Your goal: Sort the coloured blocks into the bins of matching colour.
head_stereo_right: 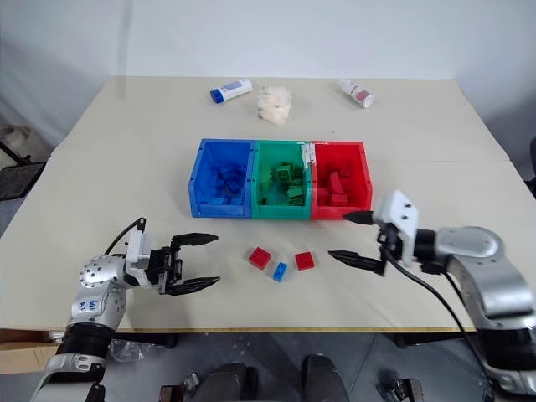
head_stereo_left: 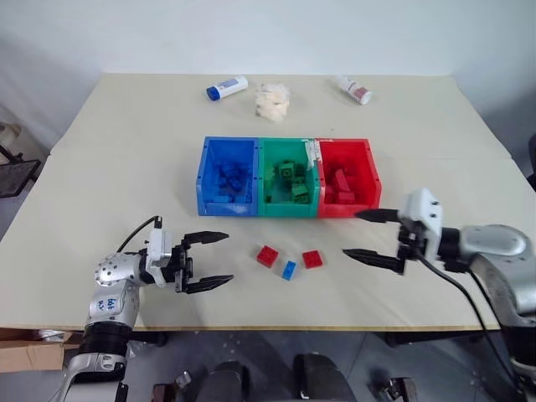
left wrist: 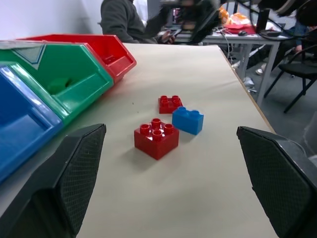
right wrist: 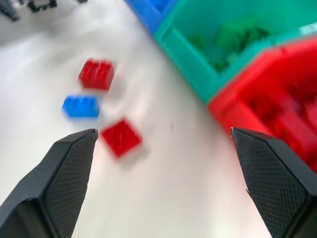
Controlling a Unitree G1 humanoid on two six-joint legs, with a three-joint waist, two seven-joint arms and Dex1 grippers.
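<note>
Red, green and blue plastic define the bins: I see the blue bin (head_stereo_left: 226, 177), green bin (head_stereo_left: 288, 180) and red bin (head_stereo_left: 345, 177) joined in a row at frame centre on the table (head_stereo_left: 126, 159), each already holding studded bricks of its own colour. Three bricks lie loose on the table just below the row: a red brick (head_stereo_left: 267, 255), a blue brick (head_stereo_left: 289, 270) and a second red brick (head_stereo_left: 312, 259), close together, the blue one between the reds.

I see the left gripper (head_stereo_left: 208, 261) at lower left, jaws apart and empty, pointing toward the loose bricks. The right gripper (head_stereo_left: 374, 237) sits at lower right, just below the red bin's corner, jaws apart and empty.

At the top of the frame lie two white bottles (head_stereo_left: 227, 87) (head_stereo_left: 354, 89) with a whitish wad (head_stereo_left: 272, 101) between them.

The left wrist view adds stud detail: four studs on the near red brick (left wrist: 156, 138). It also shows a seated person (left wrist: 126, 21) beyond the table's far edge.
</note>
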